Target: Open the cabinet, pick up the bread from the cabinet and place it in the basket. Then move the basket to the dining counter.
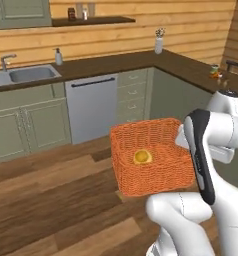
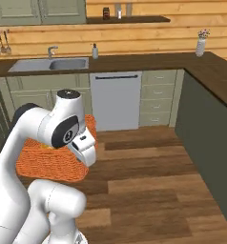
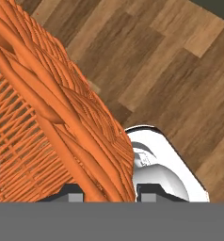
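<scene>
We see our gripper (image 3: 105,196) clamped on the basket (image 1: 152,156) wall, holding it above the floor (image 1: 56,200), bread (image 1: 142,157) inside.

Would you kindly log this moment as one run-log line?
gripper: shut on basket wall | bread: in basket | basket: carried above floor

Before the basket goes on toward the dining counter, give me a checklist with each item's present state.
1. Bread inside the basket: ok, it lies on the basket floor.
2. End effector gripping the basket: ok, the fingers straddle its wall in the hand view.
3. Basket clear of the floor: ok, it is held up in the air.
4. Basket level: not ok, it looks slightly tilted.
5. Dining counter as drop spot: cannot tell.
6. Bread steady: cannot tell.
</scene>
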